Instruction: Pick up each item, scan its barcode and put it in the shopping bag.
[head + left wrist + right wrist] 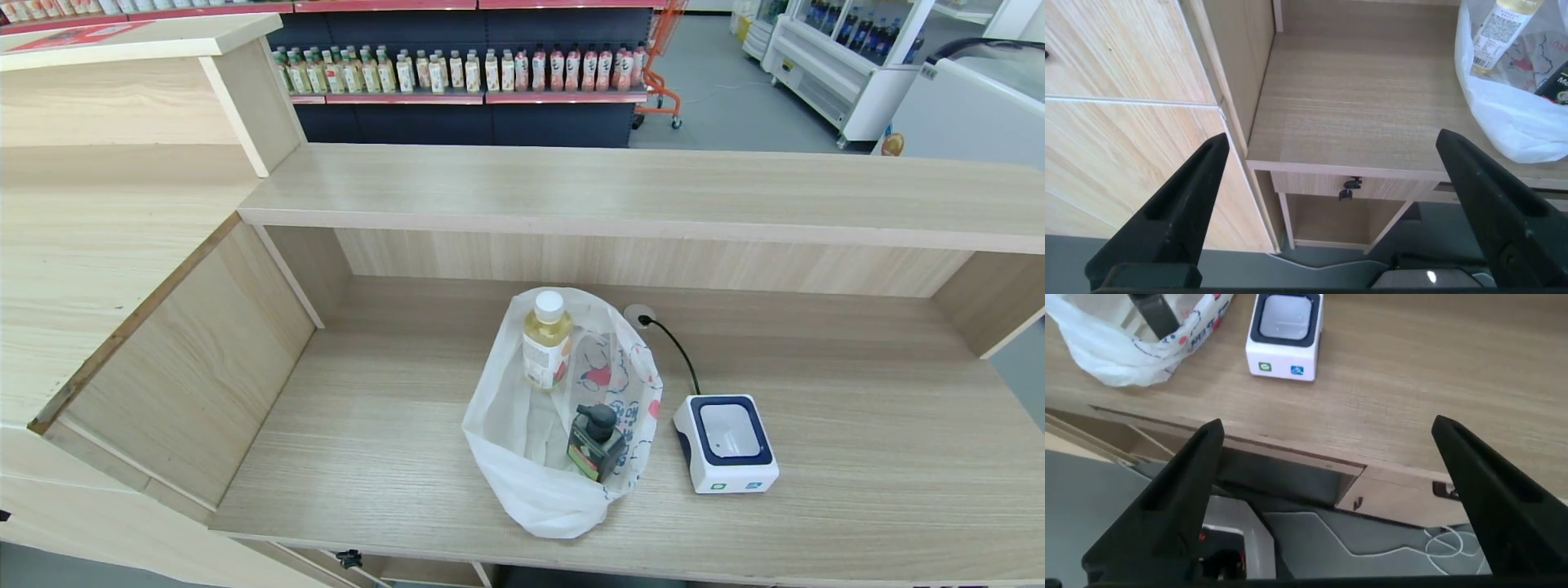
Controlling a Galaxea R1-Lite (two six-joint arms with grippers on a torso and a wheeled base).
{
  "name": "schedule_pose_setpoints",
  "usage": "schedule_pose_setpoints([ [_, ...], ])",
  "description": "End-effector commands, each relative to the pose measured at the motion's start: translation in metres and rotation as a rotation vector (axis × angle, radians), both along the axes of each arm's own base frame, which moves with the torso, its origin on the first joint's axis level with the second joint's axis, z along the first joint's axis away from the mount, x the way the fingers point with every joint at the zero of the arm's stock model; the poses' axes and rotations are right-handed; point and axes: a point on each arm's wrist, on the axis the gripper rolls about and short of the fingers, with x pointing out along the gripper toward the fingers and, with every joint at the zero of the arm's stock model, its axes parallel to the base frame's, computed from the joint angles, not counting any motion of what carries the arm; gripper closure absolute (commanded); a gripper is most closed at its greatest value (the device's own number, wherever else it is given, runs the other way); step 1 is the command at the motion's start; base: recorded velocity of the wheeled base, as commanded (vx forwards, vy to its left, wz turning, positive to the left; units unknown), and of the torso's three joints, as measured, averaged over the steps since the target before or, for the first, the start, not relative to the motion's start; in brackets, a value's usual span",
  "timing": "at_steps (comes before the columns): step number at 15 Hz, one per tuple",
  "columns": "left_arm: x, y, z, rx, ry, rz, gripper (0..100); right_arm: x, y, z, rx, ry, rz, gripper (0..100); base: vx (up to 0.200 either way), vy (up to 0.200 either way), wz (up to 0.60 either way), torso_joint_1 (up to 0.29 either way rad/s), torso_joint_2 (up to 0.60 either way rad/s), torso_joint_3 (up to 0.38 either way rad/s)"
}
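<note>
Bag [522, 490] at desk [882, 474] centre, holding a drink bottle [546, 343] upright at far side and a dark pump bottle [596, 441], prob. soap, at near side. Scanner [725, 441] just right of bag. L pincer [1331, 140] and R pincer [1327, 426] both released, empty, off desk's near edge.

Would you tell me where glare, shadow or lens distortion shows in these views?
Head view: straight edges of the counter bow slightly toward the frame's sides; only a faint, soft shadow rims the shopping bag. Right wrist view: the window of the scanner reflects pale light.
</note>
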Motion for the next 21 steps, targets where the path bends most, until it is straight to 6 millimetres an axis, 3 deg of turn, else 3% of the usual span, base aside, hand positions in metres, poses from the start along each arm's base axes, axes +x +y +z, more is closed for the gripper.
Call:
schedule_pose_setpoints([
  [1,0.0001,0.0000,0.0001,0.000,0.001,0.000,0,-0.0085,-0.0002,-0.0062,0.018,-0.095,-0.046,0,0.000,0.000,0.00,0.000,0.00,0.000],
  [9,0.0002,0.0000,0.0001,0.000,0.002,0.000,0,-0.0086,-0.0002,-0.0062,0.023,-0.092,-0.046,0,0.000,0.000,0.00,0.000,0.00,0.000],
  [21,0.0001,0.0000,0.0001,0.000,0.001,0.002,0,-0.0086,-0.0003,-0.0062,0.024,-0.091,-0.047,0,0.000,-0.200,0.00,0.004,0.00,0.002],
])
